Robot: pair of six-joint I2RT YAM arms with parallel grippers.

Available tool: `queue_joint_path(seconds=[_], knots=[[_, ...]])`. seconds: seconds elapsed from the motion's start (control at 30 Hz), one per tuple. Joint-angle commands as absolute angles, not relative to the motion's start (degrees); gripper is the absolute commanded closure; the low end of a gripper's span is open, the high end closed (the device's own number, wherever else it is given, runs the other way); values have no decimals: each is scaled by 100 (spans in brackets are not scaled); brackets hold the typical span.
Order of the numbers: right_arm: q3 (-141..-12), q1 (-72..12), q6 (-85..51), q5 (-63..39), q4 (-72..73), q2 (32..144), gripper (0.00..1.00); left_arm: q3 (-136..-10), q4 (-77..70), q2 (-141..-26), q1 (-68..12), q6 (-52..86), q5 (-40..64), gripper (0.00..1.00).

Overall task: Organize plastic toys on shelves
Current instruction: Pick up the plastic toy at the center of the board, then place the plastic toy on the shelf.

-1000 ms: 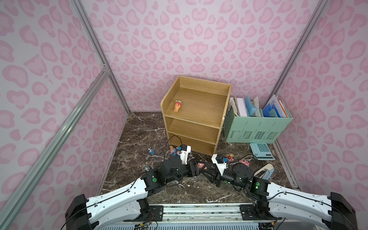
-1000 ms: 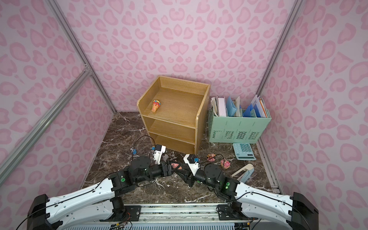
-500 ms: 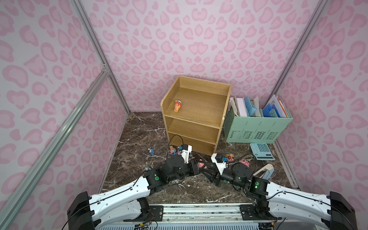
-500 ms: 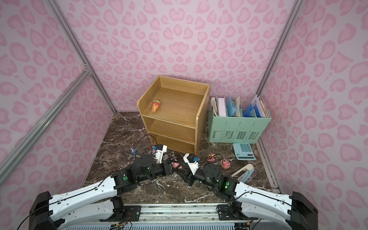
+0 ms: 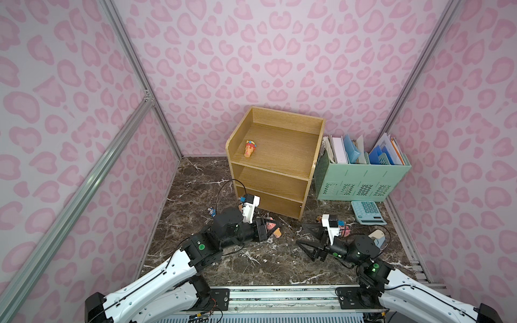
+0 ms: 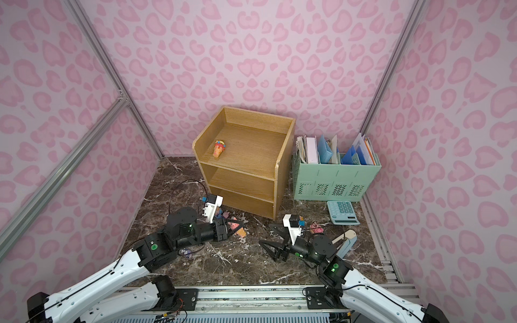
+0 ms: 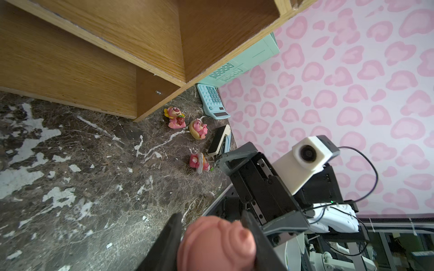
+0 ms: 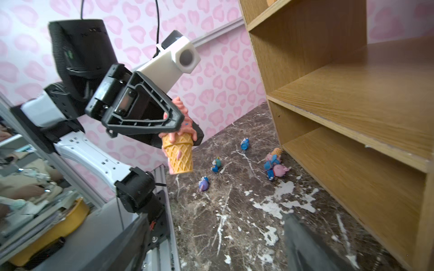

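My left gripper is shut on the pink top of an orange ice-cream cone toy, held well above the marble floor in front of the shelves. The right gripper stands open and empty to the cone's right, apart from it; in its wrist view both of its fingers show. Another cone toy lies on the top tier. Pink character toys lie on the floor beside the right arm. Small blue toys and a mixed heap lie by the lowest tier.
A mint file organizer full of papers stands right of the shelves, with a mint calculator and a stapler in front of it. Pink patterned walls close in on three sides. A purple toy lies by the left arm.
The two grippers were together at the cone toy. The right gripper has opened and drawn back to the right, leaving the cone in the left gripper.
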State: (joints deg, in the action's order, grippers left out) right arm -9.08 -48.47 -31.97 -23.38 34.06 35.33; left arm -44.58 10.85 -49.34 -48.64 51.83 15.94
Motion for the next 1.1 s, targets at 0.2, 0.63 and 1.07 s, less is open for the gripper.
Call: queue_joint_path(seconds=[0.2,0.63,1.07], knots=[[-1218,-5180,-3691,-3075,4510,4145,15,-4939,1433,-5320,-4832,4461,2952,76],[-1677,-5657,-3496,-2960,4492,4858,30,-5023,1282,-5467,-4830,4450,3244,75],[-1943,-5836,-3610,-2793,4404,5238,61,-5010,1154,-5538,-4840,4513,3330,75]])
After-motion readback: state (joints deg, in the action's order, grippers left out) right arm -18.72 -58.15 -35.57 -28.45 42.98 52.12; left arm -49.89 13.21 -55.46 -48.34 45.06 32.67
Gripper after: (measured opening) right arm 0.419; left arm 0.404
